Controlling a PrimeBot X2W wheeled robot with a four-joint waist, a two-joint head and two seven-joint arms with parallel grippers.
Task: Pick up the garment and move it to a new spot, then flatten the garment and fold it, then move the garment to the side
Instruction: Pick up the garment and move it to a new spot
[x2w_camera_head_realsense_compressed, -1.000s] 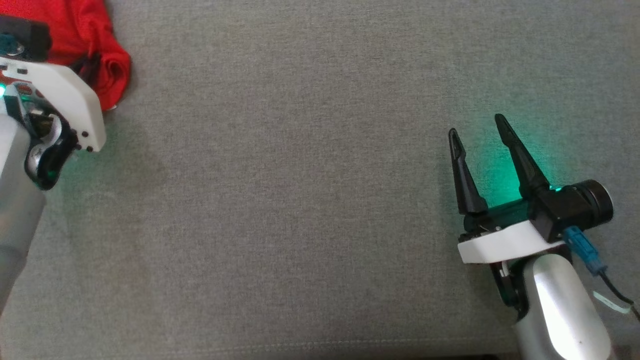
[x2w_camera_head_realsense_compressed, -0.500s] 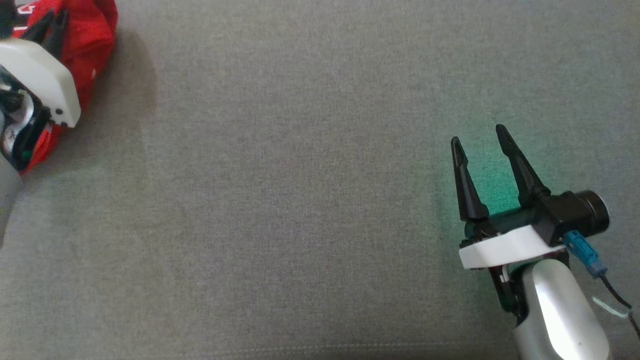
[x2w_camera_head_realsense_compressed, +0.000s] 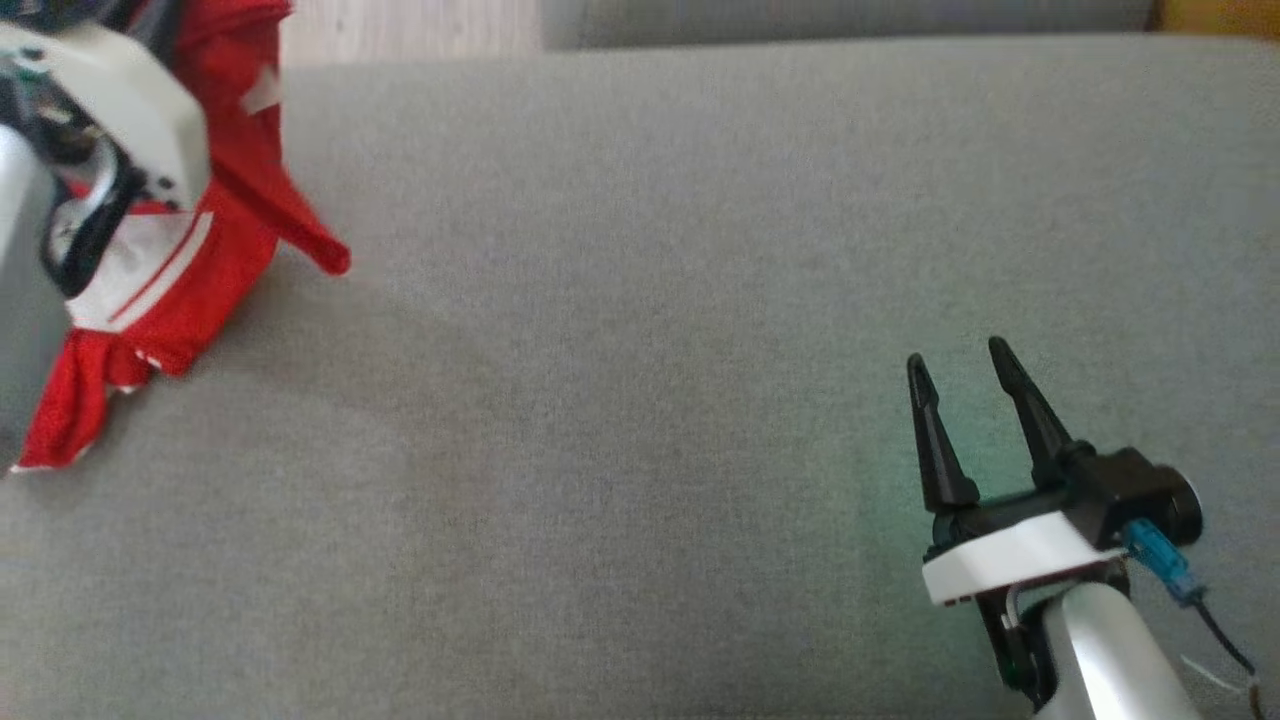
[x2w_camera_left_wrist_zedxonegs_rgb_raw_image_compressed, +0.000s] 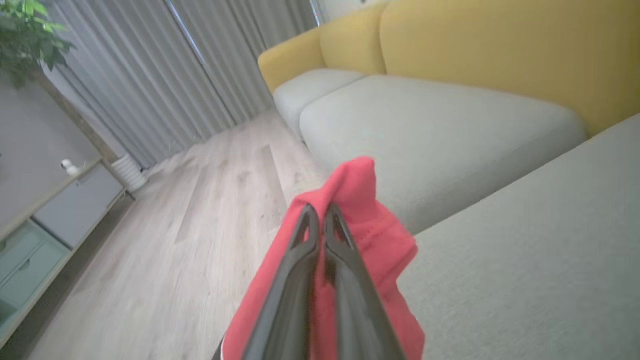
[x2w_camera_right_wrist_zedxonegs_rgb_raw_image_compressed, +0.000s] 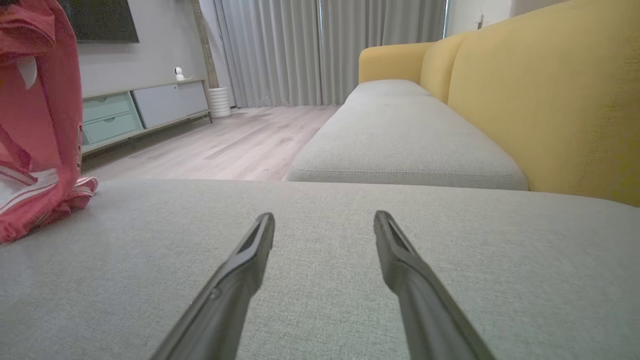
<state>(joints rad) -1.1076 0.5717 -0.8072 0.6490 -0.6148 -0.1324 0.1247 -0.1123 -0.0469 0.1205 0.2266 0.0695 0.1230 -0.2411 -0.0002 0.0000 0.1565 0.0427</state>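
The garment (x2w_camera_head_realsense_compressed: 230, 230) is red with white stripes and hangs from my left arm at the upper left of the head view, its lower end trailing on the grey cushion (x2w_camera_head_realsense_compressed: 640, 350). In the left wrist view my left gripper (x2w_camera_left_wrist_zedxonegs_rgb_raw_image_compressed: 318, 216) is shut on a bunched fold of the garment (x2w_camera_left_wrist_zedxonegs_rgb_raw_image_compressed: 372, 235). My right gripper (x2w_camera_head_realsense_compressed: 955, 362) stands open low at the right, just above the cushion, nothing between its fingers; its own view shows the spread right gripper (x2w_camera_right_wrist_zedxonegs_rgb_raw_image_compressed: 324, 220) and the garment (x2w_camera_right_wrist_zedxonegs_rgb_raw_image_compressed: 40, 150) hanging far to the left.
A second grey seat cushion (x2w_camera_right_wrist_zedxonegs_rgb_raw_image_compressed: 400, 145) with a yellow backrest (x2w_camera_right_wrist_zedxonegs_rgb_raw_image_compressed: 550, 95) lies beyond. Wood floor (x2w_camera_left_wrist_zedxonegs_rgb_raw_image_compressed: 150, 260), grey curtains (x2w_camera_right_wrist_zedxonegs_rgb_raw_image_compressed: 310, 50) and a low cabinet (x2w_camera_right_wrist_zedxonegs_rgb_raw_image_compressed: 130, 110) stand past the cushion's far edge. A broad stretch of grey cushion separates the two grippers.
My left gripper has lifted the garment, which now hangs unfurled instead of bunched on the cushion. The head camera has tilted, bringing the cushion's far edge into view. My right gripper stays open.
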